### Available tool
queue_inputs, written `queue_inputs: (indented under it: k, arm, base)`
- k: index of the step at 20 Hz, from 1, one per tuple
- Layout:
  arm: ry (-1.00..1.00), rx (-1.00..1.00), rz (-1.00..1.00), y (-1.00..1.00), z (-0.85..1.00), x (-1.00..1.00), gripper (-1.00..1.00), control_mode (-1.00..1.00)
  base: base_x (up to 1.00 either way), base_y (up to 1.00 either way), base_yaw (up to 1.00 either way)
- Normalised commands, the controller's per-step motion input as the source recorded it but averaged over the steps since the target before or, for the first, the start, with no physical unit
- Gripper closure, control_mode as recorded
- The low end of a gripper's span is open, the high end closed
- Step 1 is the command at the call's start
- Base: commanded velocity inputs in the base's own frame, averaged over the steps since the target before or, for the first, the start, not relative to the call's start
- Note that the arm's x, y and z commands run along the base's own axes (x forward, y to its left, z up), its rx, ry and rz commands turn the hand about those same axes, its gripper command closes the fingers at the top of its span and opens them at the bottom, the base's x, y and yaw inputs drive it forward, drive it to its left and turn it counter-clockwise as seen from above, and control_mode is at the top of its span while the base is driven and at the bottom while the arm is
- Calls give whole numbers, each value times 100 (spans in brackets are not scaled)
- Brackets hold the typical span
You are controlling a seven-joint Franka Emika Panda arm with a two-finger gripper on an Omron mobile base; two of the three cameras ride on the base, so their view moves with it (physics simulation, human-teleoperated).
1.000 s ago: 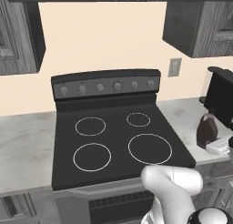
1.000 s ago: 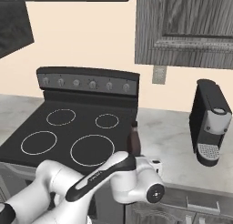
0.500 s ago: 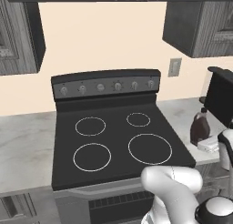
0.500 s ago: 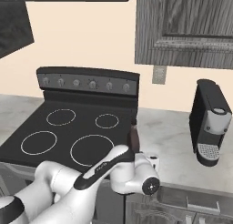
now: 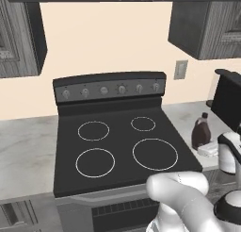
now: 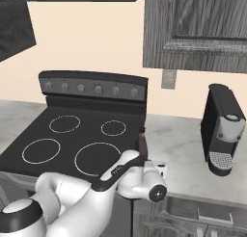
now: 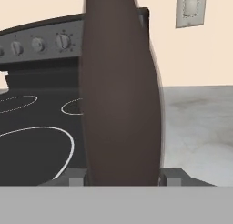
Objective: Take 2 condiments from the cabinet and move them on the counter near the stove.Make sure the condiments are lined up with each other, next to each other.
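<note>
One pale marbled counter (image 5: 28, 146) runs along a cream wall, grey wood-grain base cupboards beneath it and one black stove (image 5: 117, 151) set into it. Two grey wood-grain wall cabinets (image 6: 198, 29) hang above, one on each side of the stove, their doors closed. The stove top carries four white ring burners, and six grey knobs line its raised back panel. One black coffee machine (image 6: 221, 130) stands on the counter right of the stove, below one wall outlet (image 6: 168, 79).

One dark brown bottle (image 5: 201, 131) shows, held upright just above the counter just beside the stove's right edge, its long axis vertical and its dark cap pointing up. In the hand view its belly rises between the two fingertips. The gripper (image 5: 209, 148) is closed around the bottle low on its body, a finger at each side.
</note>
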Motion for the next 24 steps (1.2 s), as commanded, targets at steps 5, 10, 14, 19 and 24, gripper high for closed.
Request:
queue_inputs:
  k: [5,10,14,19,24]
  arm:
    - [-6,0,0,-15,-18,19,100,-100]
    - [-14,0,0,-13,-21,9,100,-100]
    - [-14,0,0,-6,-18,0,100,-100]
    - [-12,0,0,-12,-7,0,100,-100]
    - [-8,0,0,-5,-9,0,100,-100]
  base:
    - [0,0,0]
    - [0,0,0]
    - [0,0,0]
    - [0,0,0]
    - [0,0,0]
